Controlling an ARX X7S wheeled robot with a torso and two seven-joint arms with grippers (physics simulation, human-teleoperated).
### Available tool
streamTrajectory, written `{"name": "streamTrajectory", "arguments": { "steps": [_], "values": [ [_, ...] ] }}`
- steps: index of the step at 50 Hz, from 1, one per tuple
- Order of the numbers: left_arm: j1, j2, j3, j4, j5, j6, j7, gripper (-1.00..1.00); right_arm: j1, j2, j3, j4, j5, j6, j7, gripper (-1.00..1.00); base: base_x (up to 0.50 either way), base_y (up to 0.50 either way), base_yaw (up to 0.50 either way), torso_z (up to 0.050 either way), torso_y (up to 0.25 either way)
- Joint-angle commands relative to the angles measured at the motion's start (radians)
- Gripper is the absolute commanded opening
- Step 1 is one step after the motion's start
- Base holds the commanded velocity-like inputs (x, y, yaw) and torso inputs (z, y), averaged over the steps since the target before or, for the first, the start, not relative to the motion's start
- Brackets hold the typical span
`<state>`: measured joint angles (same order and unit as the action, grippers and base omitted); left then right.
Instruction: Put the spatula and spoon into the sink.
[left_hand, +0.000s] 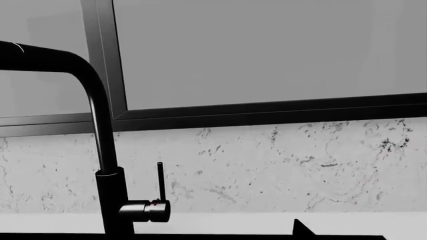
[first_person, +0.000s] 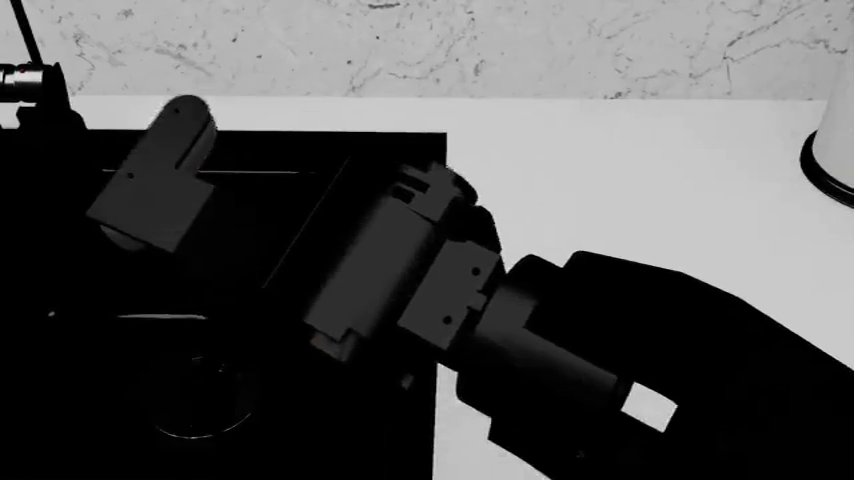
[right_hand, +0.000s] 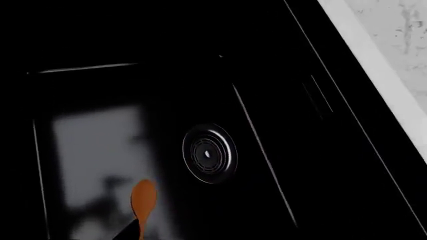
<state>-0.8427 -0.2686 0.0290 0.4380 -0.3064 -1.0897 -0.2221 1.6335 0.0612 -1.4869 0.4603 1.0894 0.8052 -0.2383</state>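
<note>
The orange-brown spoon (right_hand: 143, 199) shows in the right wrist view, low in a basin of the glossy black sink (right_hand: 280, 100), beside the ringed drain (right_hand: 209, 154). Its handle runs past one dark fingertip (right_hand: 127, 233) of my right gripper (right_hand: 213, 236), which stands open and is not closed on it. In the head view my right wrist (first_person: 400, 260) hangs over the sink (first_person: 387, 140). My left gripper (left_hand: 213, 236) is open, raised near the black faucet (left_hand: 100, 125), and is out of the head view. The spatula is out of view.
White counter (first_person: 614, 170) runs to the right of the sink, under a marble backsplash (first_person: 467, 40). A white round object with a dark base (first_person: 834, 150) stands at the counter's right edge. A dark window frame (left_hand: 267, 110) sits above the backsplash.
</note>
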Motion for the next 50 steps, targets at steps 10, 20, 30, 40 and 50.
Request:
{"name": "streamTrajectory", "arguments": {
  "steps": [10,20,30,40,50],
  "values": [
    [-0.010,-0.006,-0.002,0.021,-0.014,-0.018,-0.005,1.00,0.075,0.292,0.068,-0.285,0.187,0.174,0.263,1.00,0.00,0.00,0.00,0.000,0.000],
    [-0.010,-0.006,-0.005,0.036,-0.023,-0.029,-0.009,1.00,0.241,0.493,0.250,-0.521,0.434,0.284,0.522,1.00,0.00,0.00,0.00,0.000,0.000],
    [-0.016,-0.012,-0.009,0.065,-0.033,-0.057,-0.016,1.00,0.259,0.754,0.397,-0.795,0.776,0.206,1.002,1.00,0.00,0.00,0.00,0.000,0.000],
    [-0.015,-0.021,-0.014,0.085,-0.038,-0.067,-0.021,1.00,0.121,0.953,0.460,-1.092,0.752,0.008,1.251,1.00,0.00,0.00,0.00,0.000,0.000],
    [-0.002,-0.027,-0.019,0.096,-0.042,-0.062,-0.022,1.00,0.002,1.066,0.512,-1.268,0.596,-0.144,1.334,1.00,0.00,0.00,0.00,0.000,0.000]
  ]
}}
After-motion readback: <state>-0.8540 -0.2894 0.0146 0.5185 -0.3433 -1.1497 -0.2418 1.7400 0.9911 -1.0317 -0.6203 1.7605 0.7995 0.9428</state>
